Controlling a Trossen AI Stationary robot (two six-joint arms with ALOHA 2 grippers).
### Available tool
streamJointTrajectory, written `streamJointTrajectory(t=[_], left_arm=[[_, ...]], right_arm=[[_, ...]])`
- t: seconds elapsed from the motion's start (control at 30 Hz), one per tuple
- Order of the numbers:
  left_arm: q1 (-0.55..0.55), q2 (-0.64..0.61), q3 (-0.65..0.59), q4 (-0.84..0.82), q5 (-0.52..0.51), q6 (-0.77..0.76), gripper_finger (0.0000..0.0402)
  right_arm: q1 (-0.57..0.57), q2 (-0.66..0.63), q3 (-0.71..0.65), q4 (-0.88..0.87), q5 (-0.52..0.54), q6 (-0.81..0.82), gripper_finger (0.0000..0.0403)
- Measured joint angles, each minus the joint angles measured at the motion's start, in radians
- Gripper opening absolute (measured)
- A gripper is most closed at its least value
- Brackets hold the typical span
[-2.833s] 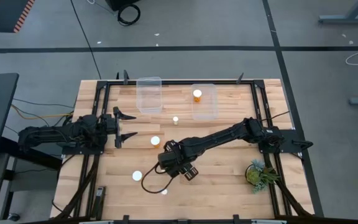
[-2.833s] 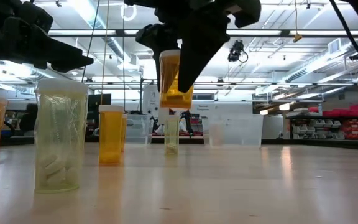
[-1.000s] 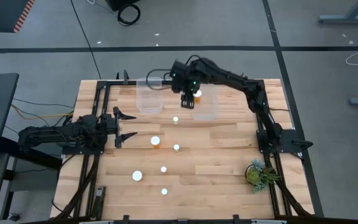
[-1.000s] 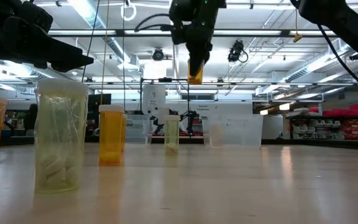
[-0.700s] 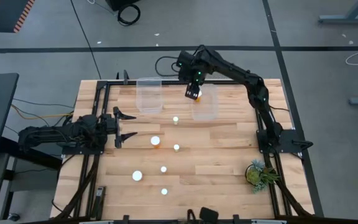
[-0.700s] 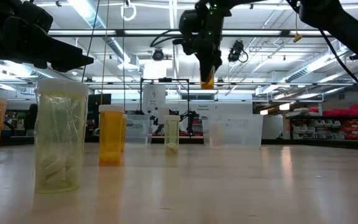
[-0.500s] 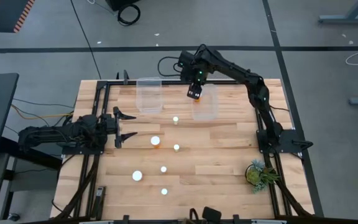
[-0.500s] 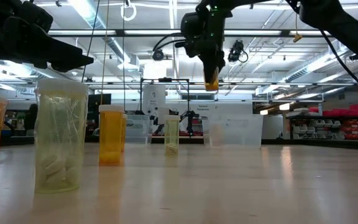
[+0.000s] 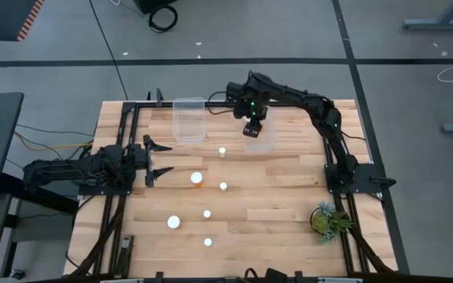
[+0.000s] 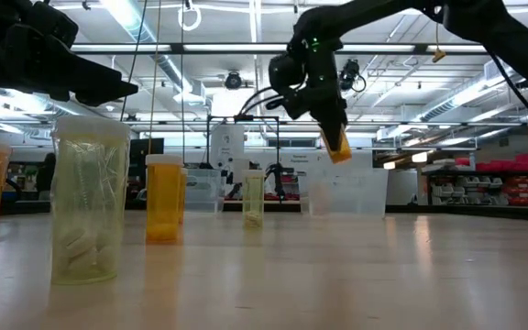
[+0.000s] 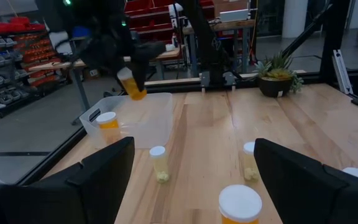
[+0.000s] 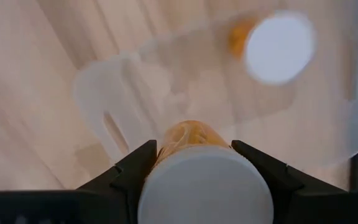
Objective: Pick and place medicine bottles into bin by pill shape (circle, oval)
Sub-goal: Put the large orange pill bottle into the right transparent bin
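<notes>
Right gripper (image 12: 194, 163) holds an unlabelled medicine bottle (image 12: 205, 180).

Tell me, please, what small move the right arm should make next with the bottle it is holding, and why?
Probably lower a little and open. The right gripper is shut on a bottle, tilted, in the air over the right clear bin, where another bottle already stands. A release from lower down should land it inside. The left gripper waits open at the table's left.
</notes>
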Motion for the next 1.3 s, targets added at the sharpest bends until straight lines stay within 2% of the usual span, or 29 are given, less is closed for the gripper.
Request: streamJointTrajectory(t=[0.13, 0.43, 0.6, 0.97, 1.3], left_arm=[[0.0, 0.0, 0.0, -0.001, 0.0, 0.0, 0.0341], [0.0, 0.0, 0.0, 0.0, 0.0, 0.0, 0.0341], [0.0, 0.0, 0.0, 0.0, 0.0, 0.0, 0.0341], [0.0, 0.0, 0.0, -0.001, 0.0, 0.0, 0.0341], [0.0, 0.0, 0.0, 0.0, 0.0, 0.0, 0.0341]], right_arm=[[0.001, -0.055, -0.109, 0.046, -0.001, 0.003, 0.0207], [-0.004, -0.35, -0.54, 0.46, -0.007, 0.015, 0.0207], [-0.011, -0.423, -0.692, 0.593, -0.025, 0.03, 0.0207], [-0.017, -0.333, -0.729, 0.732, -0.052, 0.01, 0.0207], [-0.051, -0.311, -0.728, 0.732, -0.066, 0.02, 0.0207]])
